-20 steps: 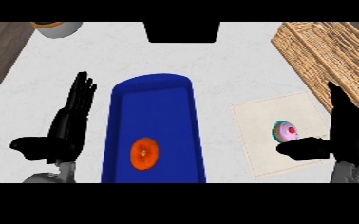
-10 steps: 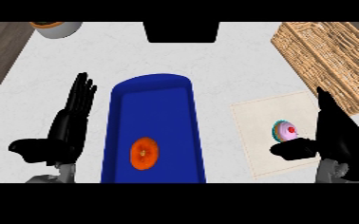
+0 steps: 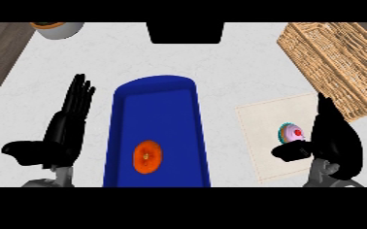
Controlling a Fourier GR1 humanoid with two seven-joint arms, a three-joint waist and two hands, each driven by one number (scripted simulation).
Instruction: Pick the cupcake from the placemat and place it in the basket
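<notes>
Just beside right fingers (image 3: 329, 121): cupcake (image 3: 292, 133)

Just left of the black right hand (image 3: 333, 136), the cupcake (image 3: 292, 133) shows pink icing, a red dot and perhaps a teal wrapper, on a cream placemat (image 3: 259, 123). Beyond that hand the basket (image 3: 324, 58) is tan weave. Right of the black left hand (image 3: 64, 126): blue tray (image 3: 156, 102), orange disc (image 3: 147, 156).
</notes>
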